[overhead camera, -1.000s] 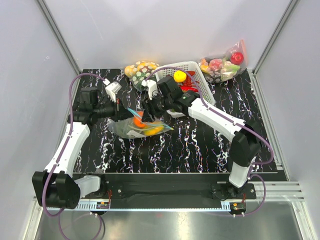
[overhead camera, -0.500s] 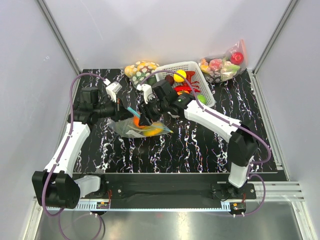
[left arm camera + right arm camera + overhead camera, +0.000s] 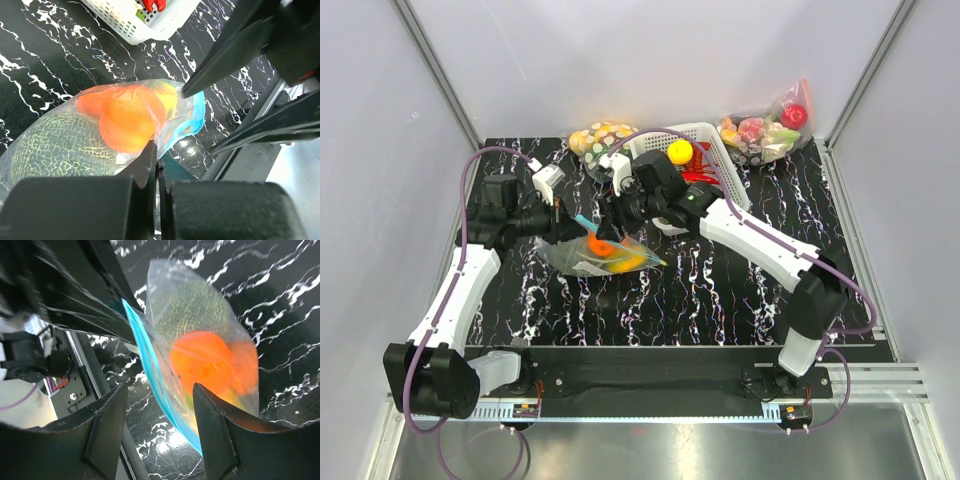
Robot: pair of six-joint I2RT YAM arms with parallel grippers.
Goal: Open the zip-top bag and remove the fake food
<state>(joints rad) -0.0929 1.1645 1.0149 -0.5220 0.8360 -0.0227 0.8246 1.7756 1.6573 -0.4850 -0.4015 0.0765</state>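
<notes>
The zip-top bag (image 3: 603, 255) lies mid-table, clear with a teal-blue zip strip (image 3: 150, 365). Inside are fake food pieces: a dark green netted ball (image 3: 55, 150), round orange fruits (image 3: 131, 119) and a yellow-green piece (image 3: 169, 95). My left gripper (image 3: 158, 162) is shut on the bag's edge by the zip strip; it also shows in the top view (image 3: 570, 226). My right gripper (image 3: 160, 400) is open, its fingers (image 3: 217, 430) straddling the strip and bag mouth without closing; from above it (image 3: 610, 222) sits over the bag's upper end.
A white basket (image 3: 730, 185) behind the right arm holds a yellow ball (image 3: 679, 152) and red chillies. A bag of yellow-and-white spotted items (image 3: 598, 137) and a bag with a red apple (image 3: 768, 128) lie at the back edge.
My right gripper dipped toward the bag half a second ago and has since drawn back slightly toward the basket, still over the bag mouth. My left gripper has kept its hold.
</notes>
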